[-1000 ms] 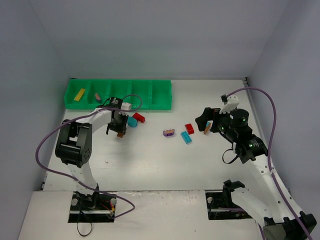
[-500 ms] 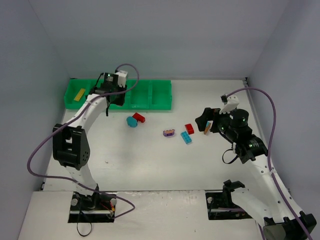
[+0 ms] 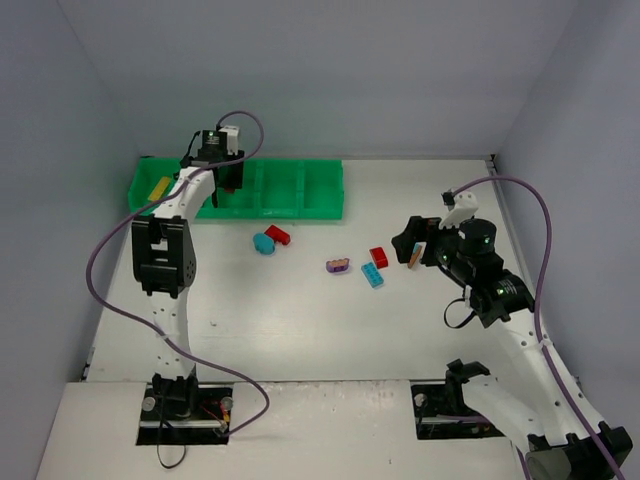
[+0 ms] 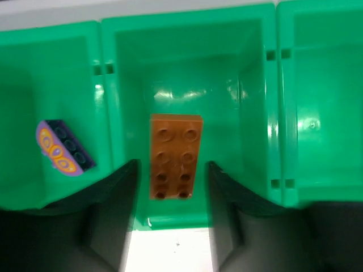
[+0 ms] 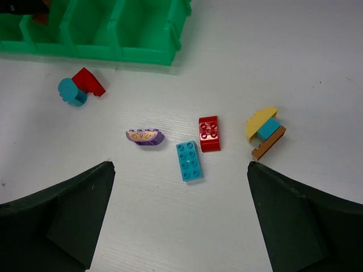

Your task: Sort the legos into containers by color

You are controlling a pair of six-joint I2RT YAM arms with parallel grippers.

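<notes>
The green tray (image 3: 300,200) lies at the back left. My left gripper (image 3: 222,176) hangs over its third compartment. In the left wrist view the gripper (image 4: 172,167) is open, with an orange-brown brick (image 4: 174,156) lying loose in the compartment between the jaws. A purple brick (image 4: 61,148) lies in the second compartment and a yellow brick (image 3: 159,188) in the first. My right gripper (image 3: 415,243) is open and empty above the table. Below it lie a purple brick (image 5: 145,137), a cyan brick (image 5: 189,160), a red brick (image 5: 209,133) and a yellow, cyan and brown stack (image 5: 265,131).
A round cyan brick (image 3: 263,243) and a red brick (image 3: 277,235) lie together just in front of the tray. The tray's two right compartments show nothing inside. Grey walls close in the table on the left, back and right.
My left arm has swung from the table up to the tray with the orange-brown brick, and the brick now lies in the third compartment between open jaws. The right arm has not moved.
</notes>
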